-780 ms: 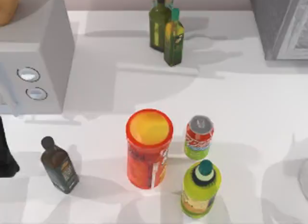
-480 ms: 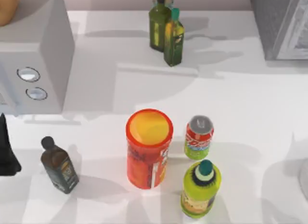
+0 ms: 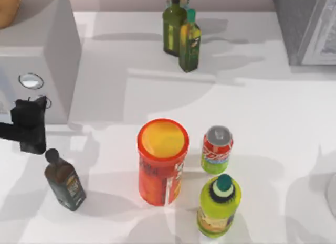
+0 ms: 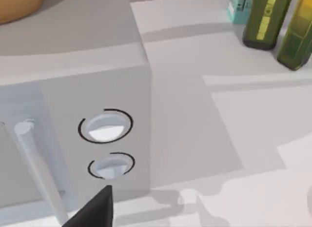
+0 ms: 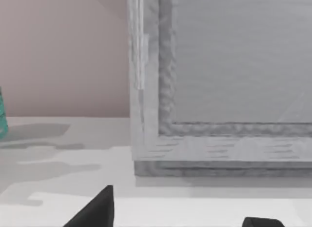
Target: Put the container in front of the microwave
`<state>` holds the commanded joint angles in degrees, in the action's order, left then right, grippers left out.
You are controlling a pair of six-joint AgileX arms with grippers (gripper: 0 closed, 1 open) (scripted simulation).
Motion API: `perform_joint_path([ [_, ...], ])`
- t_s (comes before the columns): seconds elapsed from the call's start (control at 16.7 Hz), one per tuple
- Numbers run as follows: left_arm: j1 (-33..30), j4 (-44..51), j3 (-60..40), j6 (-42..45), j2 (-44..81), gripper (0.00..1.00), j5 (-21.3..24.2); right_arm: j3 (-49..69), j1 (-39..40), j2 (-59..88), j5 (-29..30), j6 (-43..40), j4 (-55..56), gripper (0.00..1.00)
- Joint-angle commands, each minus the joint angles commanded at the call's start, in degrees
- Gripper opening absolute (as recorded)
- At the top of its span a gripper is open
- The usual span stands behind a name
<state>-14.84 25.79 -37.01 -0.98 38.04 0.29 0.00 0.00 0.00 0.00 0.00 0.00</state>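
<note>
While left gripper [image 3: 29, 126] hovers before microwave [image 3: 39, 55], finger opening unreadable, nothing visibly held, container [image 3: 217, 149] stands upright mid-desk, well right of it, behind yellow-green bottle [image 3: 219, 204], beside orange canister [image 3: 163, 161]. Long axis vertical. Right arm parked off desk's right edge.

You are looking at a rendered kitchen. A white counter [image 3: 252, 113] runs up to a plain pinkish wall, and the microwave [image 3: 37, 60] sits at its left end with two round silver knobs on the front. A darker grey appliance [image 3: 307, 26] with a white panel stands at the back right. Groceries crowd the surface: olive-oil bottles [image 3: 181, 31] at the back, a dark sauce bottle [image 3: 64, 180], an orange-red canister [image 3: 161, 162], the container [image 3: 217, 149] and a yellow-green bottle [image 3: 219, 206].
</note>
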Motion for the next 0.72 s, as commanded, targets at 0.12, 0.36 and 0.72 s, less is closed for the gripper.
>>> perform_joint_path([
  [0.12, -4.41, 8.19, -12.16, -0.14, 12.93, 1.0, -0.09, 0.0, 0.0, 0.0, 0.0, 0.0, 0.0, 1.0],
  [0.36, -13.5, 25.25, -37.77, -0.37, 40.74, 1.0, -0.31, 0.0, 0.0, 0.0, 0.0, 0.0, 0.0, 1.0],
  [0.72, -25.74, 47.29, -73.27, -0.92, 78.0, 1.0, -0.35, 0.0, 0.0, 0.0, 0.0, 0.0, 0.0, 1.0],
])
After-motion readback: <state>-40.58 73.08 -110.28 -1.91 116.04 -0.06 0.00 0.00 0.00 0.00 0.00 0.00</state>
